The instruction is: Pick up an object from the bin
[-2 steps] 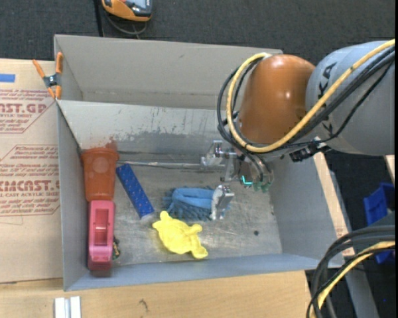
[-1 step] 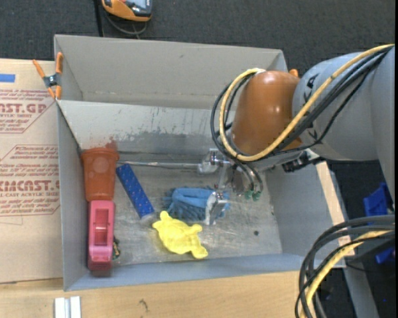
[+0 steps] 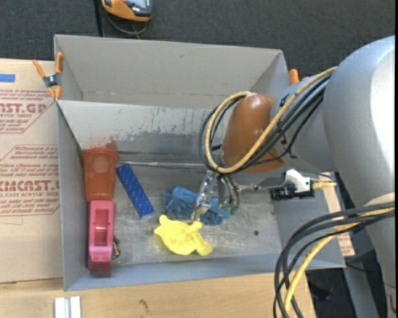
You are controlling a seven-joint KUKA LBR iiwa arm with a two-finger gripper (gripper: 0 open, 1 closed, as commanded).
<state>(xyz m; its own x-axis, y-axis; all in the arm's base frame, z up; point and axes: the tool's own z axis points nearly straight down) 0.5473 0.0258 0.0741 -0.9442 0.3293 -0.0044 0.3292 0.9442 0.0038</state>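
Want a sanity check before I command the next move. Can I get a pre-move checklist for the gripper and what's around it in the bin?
1. Gripper on a target: ok. It is low in the middle of the bin, at the blue crumpled thing.
2. Thing actually held: cannot tell from this view.
3. Nearest neighbour clear: not ok. The yellow crumpled thing lies close beside the blue one and might drag along. Whether they touch, cannot tell.
4. Blue flat bar: ok, apart to the left of the gripper.
5. Orange block and pink tape dispenser: ok, both by the left wall, away from the gripper.
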